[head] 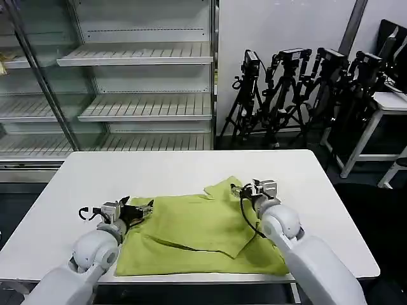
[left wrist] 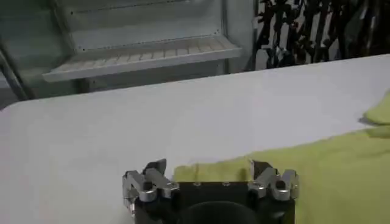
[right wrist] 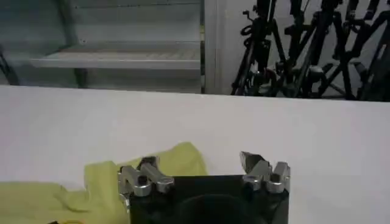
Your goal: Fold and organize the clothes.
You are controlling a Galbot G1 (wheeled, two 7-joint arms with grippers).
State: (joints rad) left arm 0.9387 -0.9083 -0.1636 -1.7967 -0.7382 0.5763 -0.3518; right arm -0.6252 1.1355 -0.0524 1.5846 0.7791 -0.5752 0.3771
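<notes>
A light yellow-green T-shirt (head: pixel 203 236) is laid on the near half of a white counter (head: pixel 172 168), partly folded: one layer is turned over the middle with a slanted edge, and a sleeve or corner is seen sticking out toward the far side, near the right arm. No printed graphic can be made out on the exposed fabric.

The left gripper (head: pixel 141 210) is held low at the shirt's left edge, its fingers spread apart and nothing clasped between them. In the left wrist view the same gripper (left wrist: pixel 210 170) is seen with both fingers (left wrist: pixel 154 176) parted just above the cloth's border, where green fabric meets bare counter.

The right gripper (head: pixel 247 189) is positioned at the shirt's far right corner, beside the protruding piece of fabric. In the right wrist view its fingers (right wrist: pixel 263 170) are also spread wide, with one side over the yellow-green cloth (right wrist: pixel 97 185) and the other over bare counter; nothing is gripped.

Behind the counter, empty white shelving (head: pixel 137 60) is seen at the left, and a cluster of black tripods (head: pixel 299 95) is stood against the wall at the right.
</notes>
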